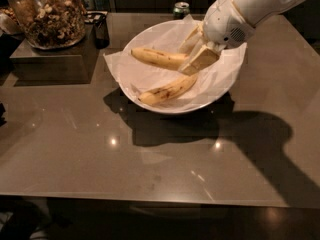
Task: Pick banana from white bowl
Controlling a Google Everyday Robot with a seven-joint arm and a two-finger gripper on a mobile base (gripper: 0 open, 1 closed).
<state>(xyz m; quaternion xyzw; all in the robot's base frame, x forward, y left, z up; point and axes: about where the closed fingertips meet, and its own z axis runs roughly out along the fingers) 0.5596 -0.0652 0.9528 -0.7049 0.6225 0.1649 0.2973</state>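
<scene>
The white bowl [150, 101] with its crinkled paper lining stands at the back middle of the brown table. Two bananas lie in it. The banana [159, 58], thicker and speckled, sits in the upper part of the bowl, pointing left. My gripper [198, 61] reaches down into the bowl from the upper right and is shut on the banana's right end, which is hidden behind a beige finger [202, 59]. The slimmer banana with dark streaks [167, 90] lies lower in the bowl, just below the gripper.
A glass jar of nuts [47, 14] stands on a dark box [50, 61] at the back left, with a dark cup [101, 28] beside it. A green can [181, 8] stands behind the bowl. The table's front edge [150, 200] runs along the bottom.
</scene>
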